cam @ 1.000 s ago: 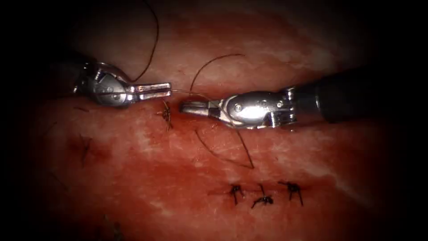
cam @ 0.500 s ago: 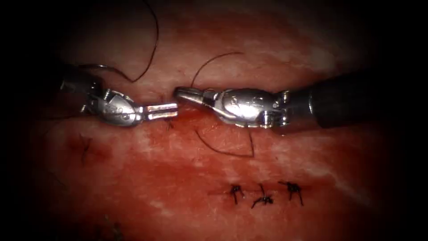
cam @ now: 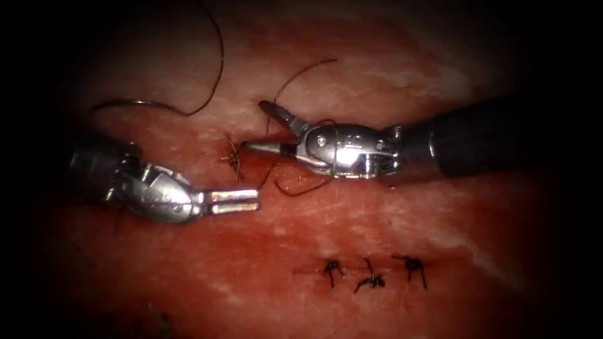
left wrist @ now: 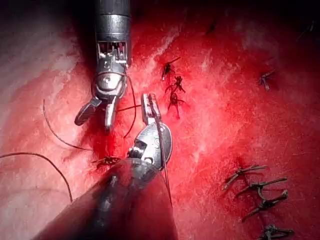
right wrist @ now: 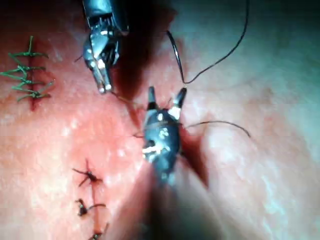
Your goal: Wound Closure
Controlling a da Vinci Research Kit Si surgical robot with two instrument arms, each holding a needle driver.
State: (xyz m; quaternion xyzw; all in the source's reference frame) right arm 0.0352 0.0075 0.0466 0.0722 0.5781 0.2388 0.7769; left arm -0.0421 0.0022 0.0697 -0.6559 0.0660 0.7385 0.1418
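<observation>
My left tool (cam: 235,199) lies low on the left of the tissue (cam: 326,220) with its jaws shut on a fine strand of thread (left wrist: 131,107) that leads towards the right tool. Coming in from the right, my right tool (cam: 259,125) has its jaws spread open and empty beside a dark knotted stitch (cam: 233,157). Dark thread (cam: 295,78) arcs over it and loops around its wrist. The dark curved needle (cam: 132,102) rests free on the tissue at the upper left, with neither tool on it. The left tool (right wrist: 104,85) also appears in the right wrist view.
Three finished dark stitches (cam: 370,276) sit in a row below the right tool. A long thread tail (cam: 218,44) runs up from the needle. Red fluid wets the tissue around the knot. More stitches (left wrist: 257,187) lie off to one side.
The right jaws, shut on nothing a second ago, have spread open. The left tool has swung down, away from the knot.
</observation>
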